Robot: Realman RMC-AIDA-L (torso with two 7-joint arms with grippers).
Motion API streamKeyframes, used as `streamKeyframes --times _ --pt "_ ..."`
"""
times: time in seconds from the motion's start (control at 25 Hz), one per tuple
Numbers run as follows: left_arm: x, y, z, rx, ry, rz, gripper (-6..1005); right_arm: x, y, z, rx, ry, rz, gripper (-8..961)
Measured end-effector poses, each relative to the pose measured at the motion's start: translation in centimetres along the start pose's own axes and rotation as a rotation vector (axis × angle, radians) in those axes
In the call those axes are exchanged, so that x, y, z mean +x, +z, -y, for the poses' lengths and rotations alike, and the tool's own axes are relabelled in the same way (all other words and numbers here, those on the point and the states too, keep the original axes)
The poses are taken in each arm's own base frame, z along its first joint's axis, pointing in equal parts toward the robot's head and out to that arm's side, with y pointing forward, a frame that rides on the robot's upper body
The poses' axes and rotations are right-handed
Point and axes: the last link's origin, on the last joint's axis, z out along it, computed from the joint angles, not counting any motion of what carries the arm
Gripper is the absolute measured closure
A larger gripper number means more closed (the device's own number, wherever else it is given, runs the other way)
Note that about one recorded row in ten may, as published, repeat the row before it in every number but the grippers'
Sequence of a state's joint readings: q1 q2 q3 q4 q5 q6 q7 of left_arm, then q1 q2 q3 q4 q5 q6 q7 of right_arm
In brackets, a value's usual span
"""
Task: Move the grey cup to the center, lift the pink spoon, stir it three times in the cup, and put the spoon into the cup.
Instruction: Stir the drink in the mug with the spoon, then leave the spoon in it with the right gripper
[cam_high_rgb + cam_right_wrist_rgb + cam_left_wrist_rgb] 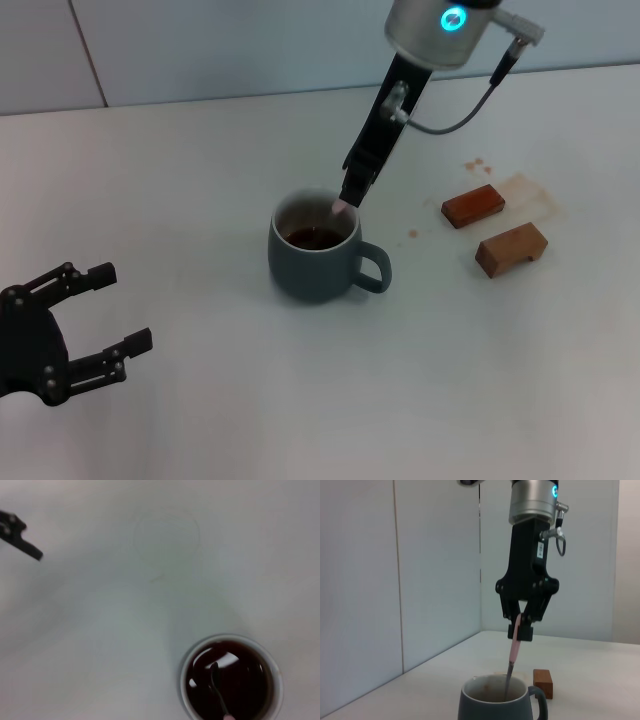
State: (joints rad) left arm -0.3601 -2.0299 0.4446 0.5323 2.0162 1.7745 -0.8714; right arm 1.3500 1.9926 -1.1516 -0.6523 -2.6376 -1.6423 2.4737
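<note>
Right gripper (522,628) pinching the top of the pale pink handle of the slim pink spoon (514,652), silver metal bowl dipped in the dark brown liquid of the rounded blue-grey ceramic cup (318,258). Reaching in from the top in the head view, forearm slanted down toward the cup, wrist high above the rim, fingers pointing almost straight down. Spoon hanging slightly tilted, neck near the inner wall, tip visible under the liquid in the right wrist view (215,675).

Cup standing upright near the middle of the white table (200,180), loop handle turned toward the robot's right. Likely heavy enough to stay put under gentle stirring, yet hard and breakable, so no knocking the rim. Spoon light, stiff, smooth; thin handle prone to pivot in a narrow pinch, so best held high on the pink part, as now.

Left gripper (95,325) parked low at the near left, well apart from the cup, fingers spread, holding nothing.

Two brown wooden blocks (495,228) lying to the right of the cup, near some brown stains.
</note>
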Motion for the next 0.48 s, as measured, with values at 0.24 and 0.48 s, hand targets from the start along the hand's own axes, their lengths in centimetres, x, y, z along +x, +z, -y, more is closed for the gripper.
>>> streamKeyframes --times 0.24,0.48 --pt "0.0 0.01 0.01 0.0 0.0 0.0 165 -0.43 0.98 -0.99 0.018 -0.034 -0.037 845" --pt "0.0 0.07 -0.03 -0.001 0.001 -0.001 165 -0.88 0.61 -0.4 0.059 -0.024 -0.008 845"
